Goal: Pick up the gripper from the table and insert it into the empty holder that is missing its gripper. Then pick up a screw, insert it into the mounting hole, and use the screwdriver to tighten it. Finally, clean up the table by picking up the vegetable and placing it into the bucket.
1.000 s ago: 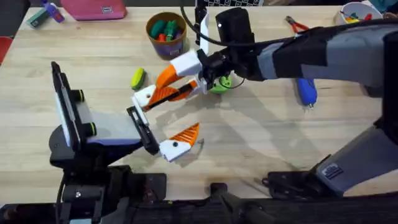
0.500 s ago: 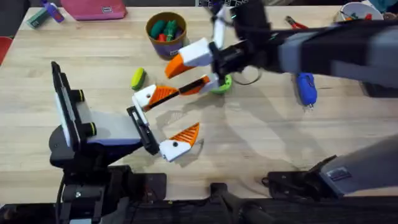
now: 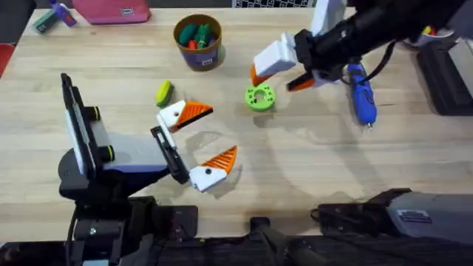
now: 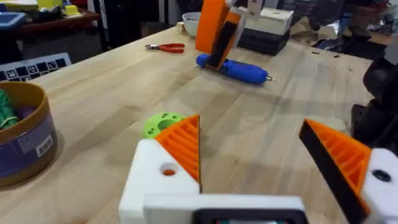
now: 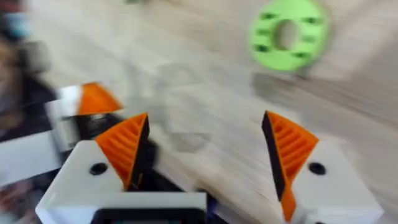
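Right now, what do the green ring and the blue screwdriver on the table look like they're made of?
The flat green ring with small holes looks like matte plastic, possibly 3D-printed: uniform colour, no shine. The blue pen-shaped screwdriver seems to have a smooth, slightly glossy plastic body with a thin metal-looking tip. The pale grained tabletop looks like wood.

The left arm lies low over the table (image 3: 310,185), its left gripper (image 3: 198,142) near the surface with both orange-padded fingers (image 4: 184,146) spread wide apart. The right arm reaches across above the table, its right gripper (image 3: 284,70) lifted, fingers (image 5: 127,148) parted and empty.
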Controlling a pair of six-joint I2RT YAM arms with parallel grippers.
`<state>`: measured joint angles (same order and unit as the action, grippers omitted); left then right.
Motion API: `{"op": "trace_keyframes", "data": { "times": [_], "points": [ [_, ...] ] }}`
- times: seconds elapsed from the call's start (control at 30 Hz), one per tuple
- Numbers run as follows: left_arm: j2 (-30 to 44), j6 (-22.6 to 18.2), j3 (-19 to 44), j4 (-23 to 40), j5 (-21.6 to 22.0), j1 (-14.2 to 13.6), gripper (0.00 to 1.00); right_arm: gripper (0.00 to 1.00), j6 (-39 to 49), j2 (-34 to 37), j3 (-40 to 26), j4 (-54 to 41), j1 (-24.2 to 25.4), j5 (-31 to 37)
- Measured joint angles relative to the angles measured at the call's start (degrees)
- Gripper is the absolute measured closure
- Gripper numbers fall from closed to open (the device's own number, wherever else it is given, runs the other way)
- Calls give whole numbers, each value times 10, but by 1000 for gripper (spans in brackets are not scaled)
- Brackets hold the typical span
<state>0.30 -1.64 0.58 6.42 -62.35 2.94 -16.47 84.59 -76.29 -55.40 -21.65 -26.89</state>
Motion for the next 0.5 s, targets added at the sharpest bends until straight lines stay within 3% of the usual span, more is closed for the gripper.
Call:
{"op": "trace_keyframes", "data": {
  "times": [0.17, 0.27, 0.5],
  "points": [
    [0, 0, 0, 0, 0, 0, 16, 7, -58, 19, -72, -95, -37, 161],
    [0, 0, 0, 0, 0, 0, 15, 8, -118, 40, -99, -127, -62, 225],
    [0, 0, 0, 0, 0, 0, 15, 7, -243, 110, -141, -132, -103, 273]
  ]
}}
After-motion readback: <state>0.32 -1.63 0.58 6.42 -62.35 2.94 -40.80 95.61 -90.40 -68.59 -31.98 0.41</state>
